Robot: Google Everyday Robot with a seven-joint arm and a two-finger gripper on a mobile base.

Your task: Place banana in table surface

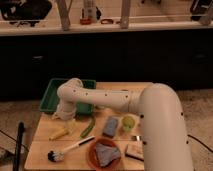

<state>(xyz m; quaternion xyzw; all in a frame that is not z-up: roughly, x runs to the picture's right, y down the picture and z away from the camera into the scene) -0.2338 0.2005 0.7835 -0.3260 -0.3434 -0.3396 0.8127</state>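
Claw [63,115] half behind arm [110,98], state unclear, beside banana [59,133] on table surface [40,148]

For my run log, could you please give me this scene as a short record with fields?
gripper: low over the left part of the table, in front of the green tray, just behind the banana
banana: lying on the table surface, outside the tray
green tray: back left of the table
green vegetable: lying right of the banana
brush: in front of the banana, near the front edge
orange plate: front centre, holding a greyish cloth
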